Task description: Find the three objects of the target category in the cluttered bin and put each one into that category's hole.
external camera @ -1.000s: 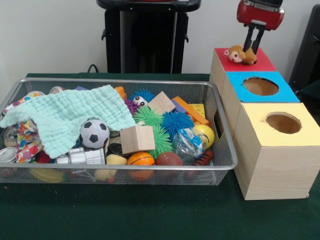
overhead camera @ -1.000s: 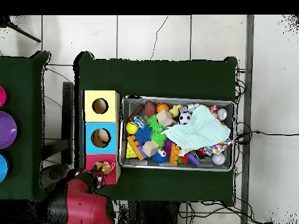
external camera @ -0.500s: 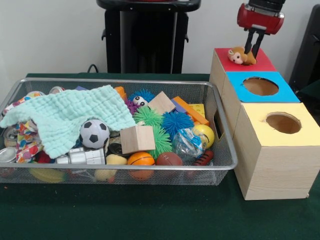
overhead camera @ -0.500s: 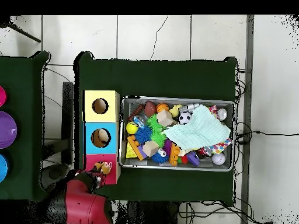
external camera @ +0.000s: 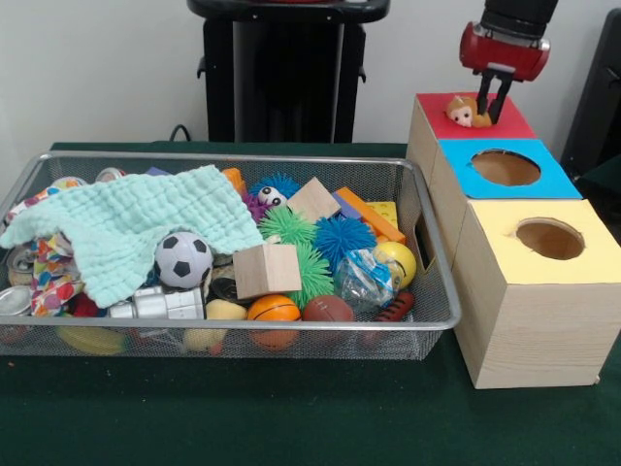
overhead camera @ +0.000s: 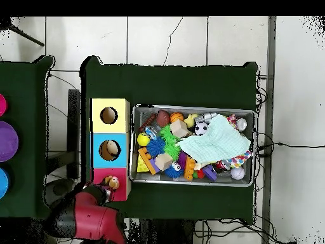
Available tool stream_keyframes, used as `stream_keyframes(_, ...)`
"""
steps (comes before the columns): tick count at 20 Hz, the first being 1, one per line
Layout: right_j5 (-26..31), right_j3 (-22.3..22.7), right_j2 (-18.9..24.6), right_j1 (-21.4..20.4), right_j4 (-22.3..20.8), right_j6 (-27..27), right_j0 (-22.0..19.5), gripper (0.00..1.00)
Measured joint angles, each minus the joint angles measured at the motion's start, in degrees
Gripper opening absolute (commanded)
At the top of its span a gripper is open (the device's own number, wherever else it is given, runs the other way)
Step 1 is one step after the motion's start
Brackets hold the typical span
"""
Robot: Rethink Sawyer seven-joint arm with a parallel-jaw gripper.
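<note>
We see the gripper [external camera: 494, 105] hanging above the red box [external camera: 505, 123], at the far end of a row of three wooden boxes. Its jaws are set to close, and we cannot tell whether they hold anything. The monkey [external camera: 463, 110], a small plush toy, lies on the red top just beside the fingers; we cannot tell whether it touches them. In the overhead view the monkey [overhead camera: 113, 182] lies over the hole area of the red box [overhead camera: 99, 175], partly outside it, and the gripper itself is hidden under the red arm [overhead camera: 89, 219].

Next in the row we see the blue box [external camera: 464, 165] with an open round hole, then the yellow box [external camera: 505, 233], nearest the camera, also with an open hole. In the overhead view a tan object shows inside the blue box's hole.

The wire bin [external camera: 291, 335] stands beside the boxes on the green tabletop [external camera: 291, 417]. It holds a mint cloth [external camera: 126, 228] draped over the clutter, a soccer ball [external camera: 183, 259], two wooden blocks, spiky green and blue balls, a basketball [external camera: 274, 309] and a yellow ball [external camera: 397, 258].
</note>
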Motion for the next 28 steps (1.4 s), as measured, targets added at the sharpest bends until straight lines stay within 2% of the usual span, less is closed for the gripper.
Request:
stream_keyframes(3,-1.39,0.19,2.43,1.28,0.0,0.0,-2.48,0.0)
stream_keyframes(13,-6.25,0.3,5.4,4.57,0.02,0.0,-5.98,0.0)
stream_keyframes(22,-7.29,0.47,5.58,4.42,0.02,0.0,-5.96,0.0)
stream_keyframes(28,-5.41,0.7,3.98,2.45,0.0,0.0,-4.37,0.0)
